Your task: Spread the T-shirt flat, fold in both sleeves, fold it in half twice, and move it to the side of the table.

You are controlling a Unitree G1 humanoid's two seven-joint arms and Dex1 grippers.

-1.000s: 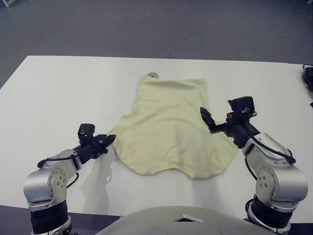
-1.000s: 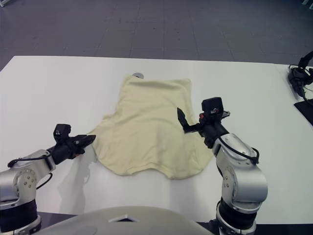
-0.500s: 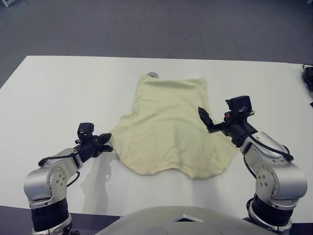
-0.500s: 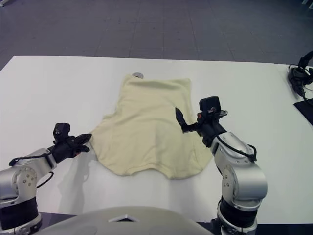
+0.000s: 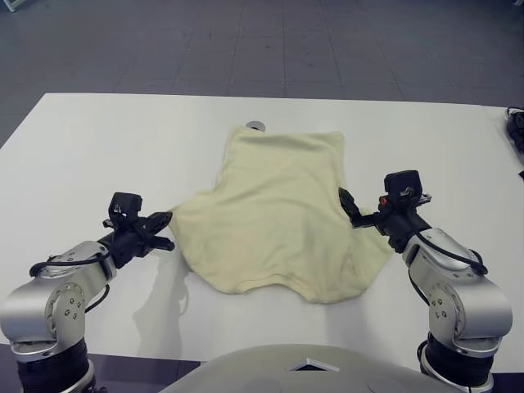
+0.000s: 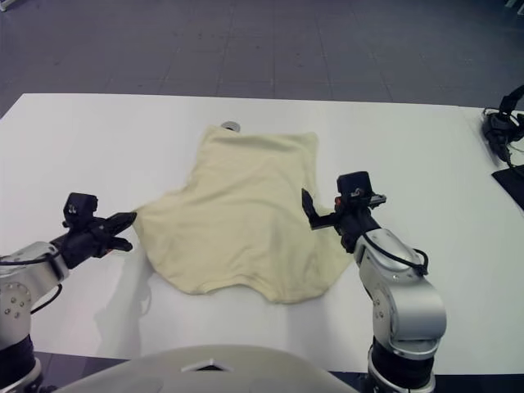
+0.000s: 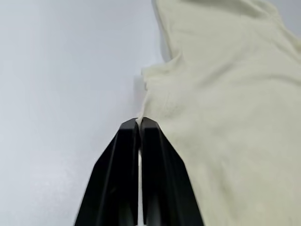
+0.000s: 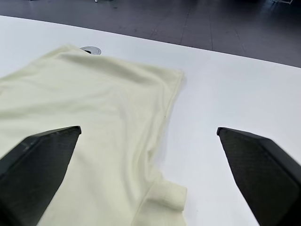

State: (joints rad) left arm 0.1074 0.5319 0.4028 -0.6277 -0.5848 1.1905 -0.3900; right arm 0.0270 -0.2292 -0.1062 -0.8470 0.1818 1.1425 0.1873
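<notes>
While the T-shirt (image 5: 278, 221) lies half spread at mid worktop (image 5: 98, 139), it reads as soft, light, limp cloth, best taken at corners or hem: left gripper (image 7: 139, 121), fingers pinching its left corner; right gripper (image 5: 359, 214), fingers spread above its right edge.
</notes>
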